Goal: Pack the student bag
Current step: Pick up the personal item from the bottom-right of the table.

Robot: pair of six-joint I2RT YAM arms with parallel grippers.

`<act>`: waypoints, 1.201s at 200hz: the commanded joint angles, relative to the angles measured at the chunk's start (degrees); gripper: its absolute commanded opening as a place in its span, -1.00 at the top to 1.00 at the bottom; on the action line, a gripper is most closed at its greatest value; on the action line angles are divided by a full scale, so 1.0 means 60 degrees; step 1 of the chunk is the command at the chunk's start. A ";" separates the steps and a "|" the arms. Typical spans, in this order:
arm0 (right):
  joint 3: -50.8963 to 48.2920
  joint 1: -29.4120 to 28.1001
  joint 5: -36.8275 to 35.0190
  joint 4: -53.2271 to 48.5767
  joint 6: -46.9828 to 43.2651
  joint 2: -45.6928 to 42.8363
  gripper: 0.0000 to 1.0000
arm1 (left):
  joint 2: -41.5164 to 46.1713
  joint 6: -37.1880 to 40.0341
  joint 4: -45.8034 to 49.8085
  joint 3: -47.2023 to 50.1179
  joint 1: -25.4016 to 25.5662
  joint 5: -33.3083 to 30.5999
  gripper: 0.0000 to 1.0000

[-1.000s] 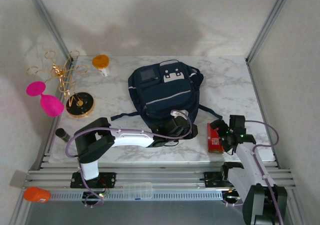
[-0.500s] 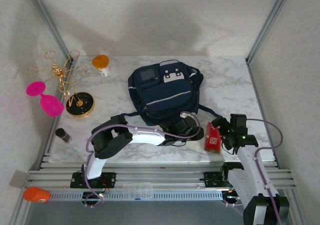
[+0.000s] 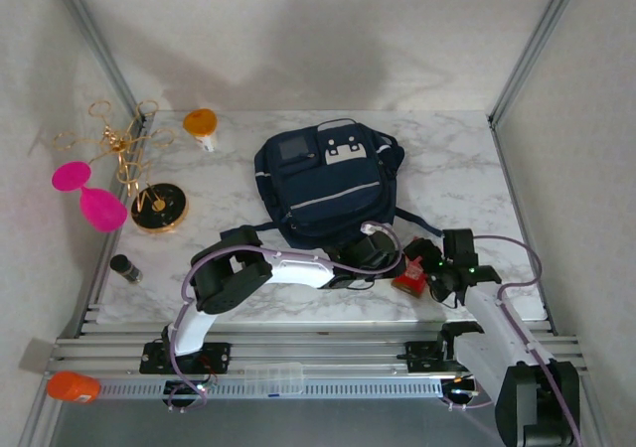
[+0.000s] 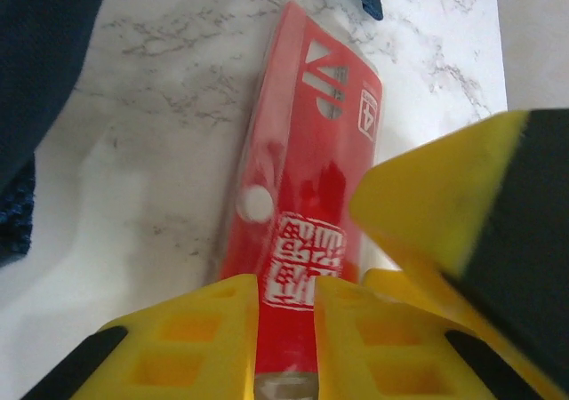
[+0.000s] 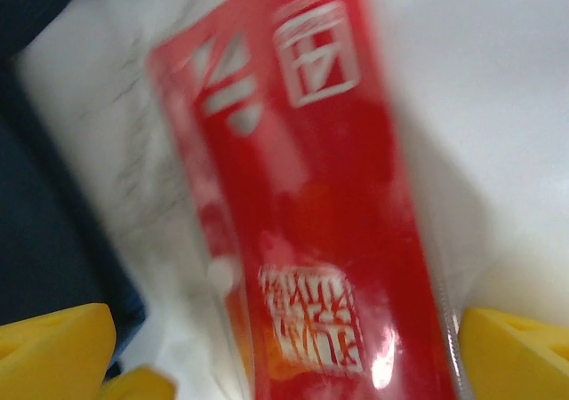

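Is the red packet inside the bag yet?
No, out. The packet is on the table, beside the bag.

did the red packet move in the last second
Yes. The red packet slid left, toward the backpack and away from the right edge of the table, and it now lies askew.
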State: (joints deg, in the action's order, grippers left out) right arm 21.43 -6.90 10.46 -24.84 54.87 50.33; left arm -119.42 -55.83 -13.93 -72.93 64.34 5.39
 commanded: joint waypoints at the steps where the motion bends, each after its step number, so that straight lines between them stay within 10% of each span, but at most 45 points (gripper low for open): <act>1: 0.0333 -0.0101 0.0573 0.0082 0.0084 0.0217 -0.97 | -0.0250 -0.0177 -0.0297 0.0002 -0.0161 0.0005 0.58; 240: 0.0130 0.1106 0.3932 0.1649 -0.2179 0.0087 -0.65 | -0.1483 -0.0055 0.0844 -0.0486 -0.0674 -0.0037 1.00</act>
State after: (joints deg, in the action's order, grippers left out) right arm 19.46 0.12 29.87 -15.20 45.15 51.66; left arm -126.30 -54.52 -12.34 -77.84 61.78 4.99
